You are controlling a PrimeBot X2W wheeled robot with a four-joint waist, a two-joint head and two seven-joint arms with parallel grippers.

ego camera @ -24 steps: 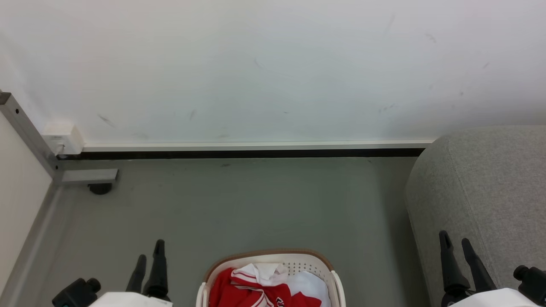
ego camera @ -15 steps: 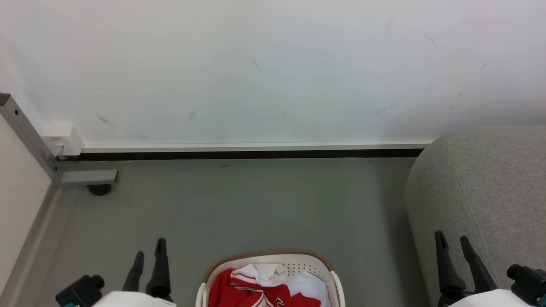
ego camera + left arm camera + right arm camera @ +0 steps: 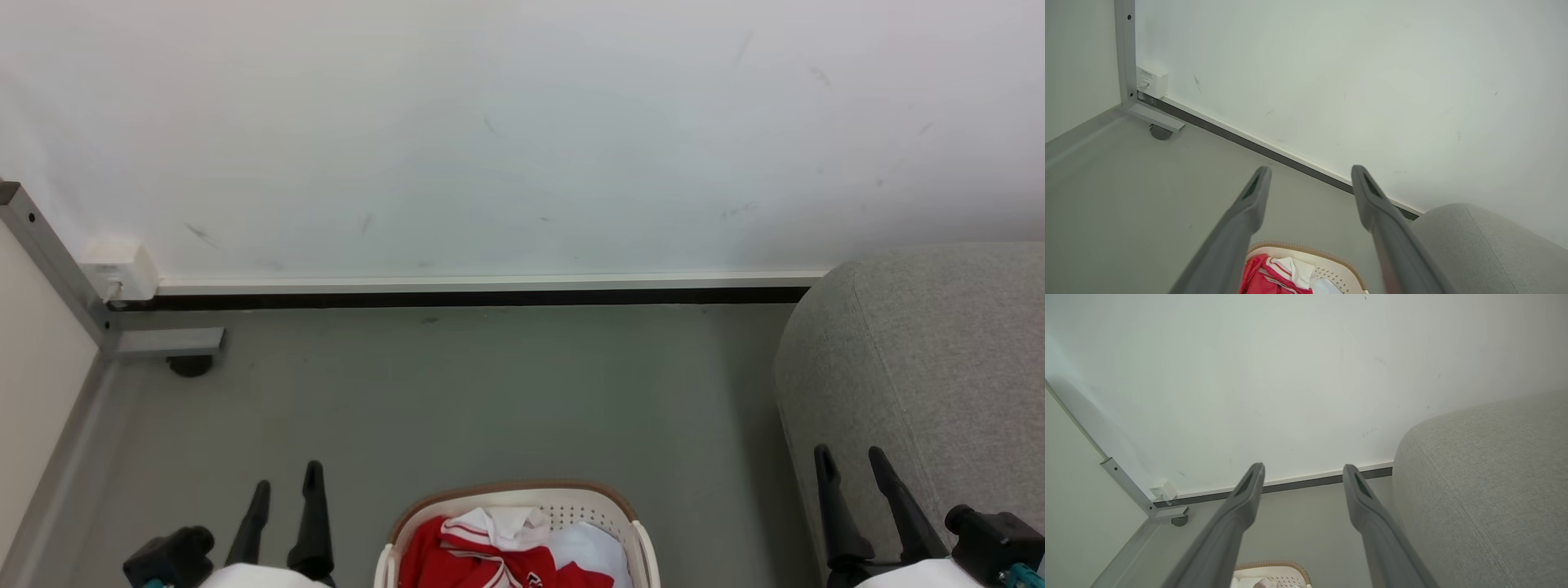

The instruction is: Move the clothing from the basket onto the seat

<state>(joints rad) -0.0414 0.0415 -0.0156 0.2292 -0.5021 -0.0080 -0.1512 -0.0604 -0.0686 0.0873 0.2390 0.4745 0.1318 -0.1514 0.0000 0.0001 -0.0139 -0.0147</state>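
Observation:
The cream basket [image 3: 633, 535] with a brown rim band stands on the floor at the bottom centre of the head view. Red clothing [image 3: 457, 555] with white stripes lies bunched inside it, with white cloth beside it. The grey seat [image 3: 939, 367] rises at the right. My left gripper [image 3: 286, 486] is open, empty, left of the basket. My right gripper [image 3: 849, 461] is open, empty, in front of the seat's side. In the left wrist view the left gripper [image 3: 1310, 175] hangs above the basket [image 3: 1331, 261] and clothing [image 3: 1259, 273]. The right wrist view shows the right gripper [image 3: 1302, 471], seat [image 3: 1486, 490] and basket rim [image 3: 1274, 565].
A white wall [image 3: 522, 122] with a dark baseboard closes the back. A grey metal post with a foot and caster [image 3: 167, 343] stands at the left corner beside a small white wall box [image 3: 118, 269]. Grey floor [image 3: 490, 392] lies between wall and basket.
The left gripper has hardly shifted, the right one slightly leftward, towards the basket. The basket and clothing stay put.

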